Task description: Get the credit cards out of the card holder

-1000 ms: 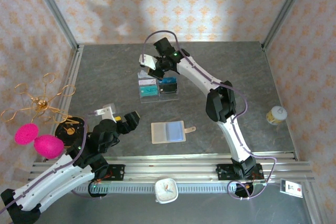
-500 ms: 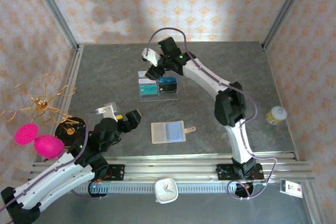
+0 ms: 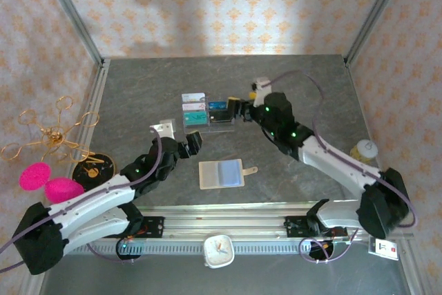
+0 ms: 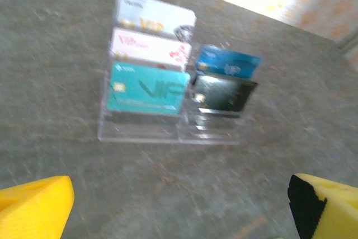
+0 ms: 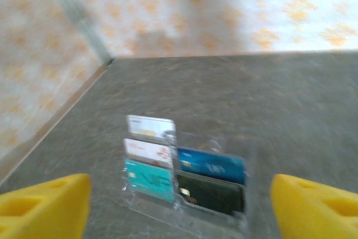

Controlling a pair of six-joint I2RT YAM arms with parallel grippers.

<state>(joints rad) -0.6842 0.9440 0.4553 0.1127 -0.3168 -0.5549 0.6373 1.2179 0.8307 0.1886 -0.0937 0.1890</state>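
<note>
The card holder [image 3: 222, 174] lies open on the table, beige with its blue-grey inside facing up and its tab pointing right. Several credit cards stand in a clear acrylic tray [image 3: 207, 112]: pale [image 4: 155, 19], white [image 4: 150, 50], teal [image 4: 146, 88], blue [image 4: 228, 62] and dark [image 4: 224, 94]. My left gripper [image 3: 179, 136] [image 4: 179, 211] is open, just near-left of the tray and left of the card holder. My right gripper [image 3: 243, 96] [image 5: 179, 211] is open right of the tray, facing the teal card [image 5: 150, 179] and the blue card [image 5: 212, 163], with nothing held.
A white-lidded jar [image 3: 363, 150] stands at the right. Pink balls [image 3: 48, 183], a gold wire ornament [image 3: 52, 132] and a black disc [image 3: 93, 168] sit at the left edge. A white clock [image 3: 219, 250] rests on the front rail.
My right gripper has opened and drawn back to the right of the tray, leaving a pale card in the back slot. My left arm has reached forward toward the tray.
</note>
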